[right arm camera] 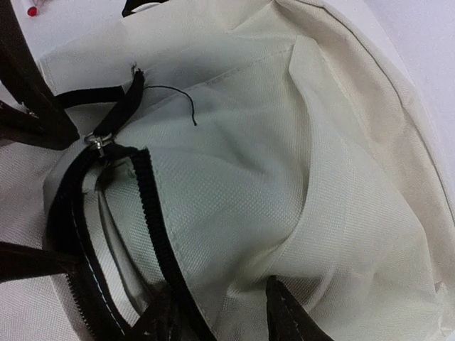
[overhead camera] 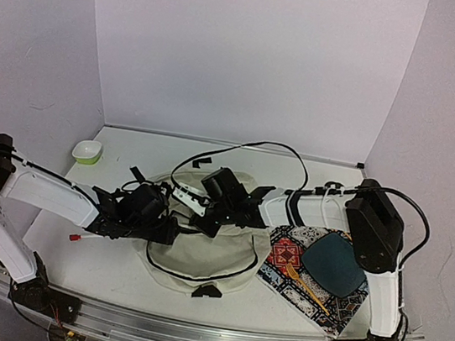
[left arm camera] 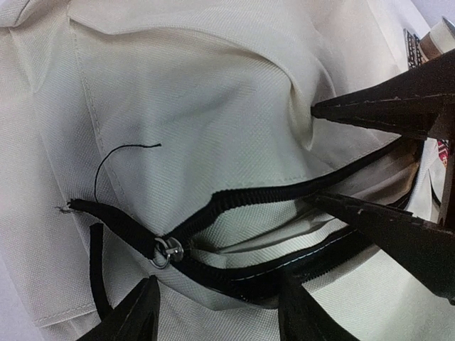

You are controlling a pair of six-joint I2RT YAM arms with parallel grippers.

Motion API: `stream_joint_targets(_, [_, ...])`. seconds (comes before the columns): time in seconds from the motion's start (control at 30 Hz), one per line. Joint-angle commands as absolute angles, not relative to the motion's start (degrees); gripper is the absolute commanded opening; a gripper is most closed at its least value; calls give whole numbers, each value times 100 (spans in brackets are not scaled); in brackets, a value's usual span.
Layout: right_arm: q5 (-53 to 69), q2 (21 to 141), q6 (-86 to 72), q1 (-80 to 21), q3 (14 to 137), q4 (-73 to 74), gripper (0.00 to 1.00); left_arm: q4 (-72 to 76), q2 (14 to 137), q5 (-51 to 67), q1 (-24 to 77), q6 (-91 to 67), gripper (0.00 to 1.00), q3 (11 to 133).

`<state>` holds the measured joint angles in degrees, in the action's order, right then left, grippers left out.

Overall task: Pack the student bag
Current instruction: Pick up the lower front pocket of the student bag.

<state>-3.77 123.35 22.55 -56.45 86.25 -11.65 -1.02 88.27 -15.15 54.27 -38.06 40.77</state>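
Cream fabric of the student bag (overhead camera: pixel 206 261) lies mid-table between the arms, with the left gripper (left arm camera: pixel 219 278) spread loose astride the half-open zipper (left arm camera: pixel 234 200) and the right gripper (right arm camera: pixel 220 291) straddling the upper lip, though whether it pinches I cannot tell. Thin cloth could slip free, letting the mouth fall shut. Counted: one bowl (overhead camera: pixel 87 151), one bag, two grippers, one placemat (overhead camera: pixel 283 255).

— Where's your student bag (overhead camera: pixel 198 255)?
— Mid-table, lying flat, cream fabric rumpled, black straps trailing.
— Zipper (left arm camera: pixel 234 199)?
— Black, partly open; the metal pull (left arm camera: pixel 167 250) is at its left end.
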Motion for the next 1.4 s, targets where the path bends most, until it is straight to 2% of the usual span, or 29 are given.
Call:
stream_joint_targets(0.0, [-757, 12473, 2137, -5666, 8865, -1184, 42, -285, 8920, -1408, 5493, -3878, 57, 4050])
stream_joint_targets(0.33, [-1975, 12442, 2285, -5666, 8485, -1247, 46, -290, 8929, -1458, 5493, -3914, 57, 4023])
stream_joint_targets(0.57, [-2041, 12201, 2299, -5685, 8109, -1362, 35, -297, 8893, -1466, 5493, -3954, 56, 4017])
stream_joint_targets(0.77, [-2101, 11917, 2350, -5695, 7961, -1371, 16, -332, 8828, -1478, 5494, -4011, 56, 3990])
stream_joint_targets(1.03, [-2144, 11398, 2389, -5692, 8092, -1373, 2, -423, 8797, -1561, 5493, -4085, 55, 4036])
stream_joint_targets(1.37, [-2269, 11191, 2542, -5694, 8337, -1371, 3, -573, 8770, -1604, 5493, -4129, 56, 4154])
